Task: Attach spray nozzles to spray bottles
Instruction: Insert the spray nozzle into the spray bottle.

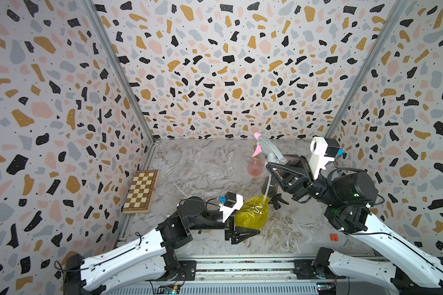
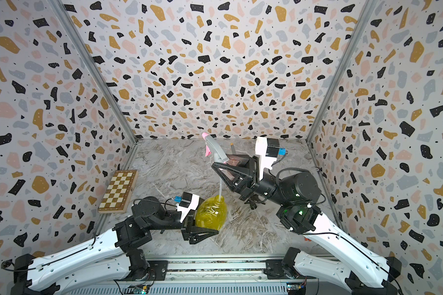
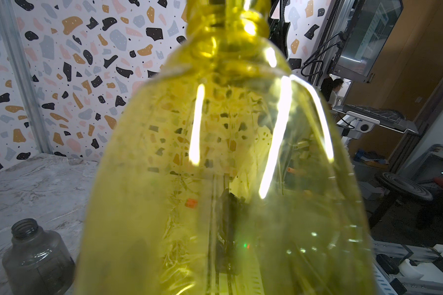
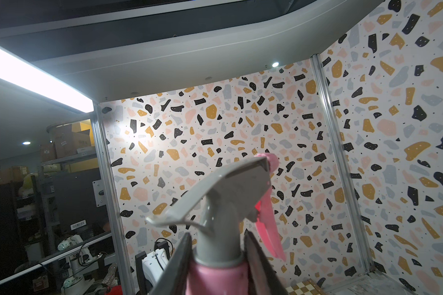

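Pincers on both arms are clenched on something. Nearest me, toward the right edge of the marble bench, a small orange-red scrap lies alone. Just beyond, near the middle, the left pincer grips the yellow bottle by its belly, with the neck tilted toward the far right. Its base is clear of the bench.

A thin dip tube comes down to the bottle's open mouth, and its tip looks to be just inside. Right of the mouth, the black nozzle lies on its side on the bench. Over by the left wall lies a chessboard.

A little farther back stands the smoky grey bottle, upright and uncapped; in a top view it is mostly hidden behind the right pincer. That pincer squeezes the collar of the grey-and-pink nozzle, held high above the bench, and the dip tube hangs from it. Farthest back stands the pink bottle with an orange-tipped piece at its neck, partly hidden by the held nozzle.
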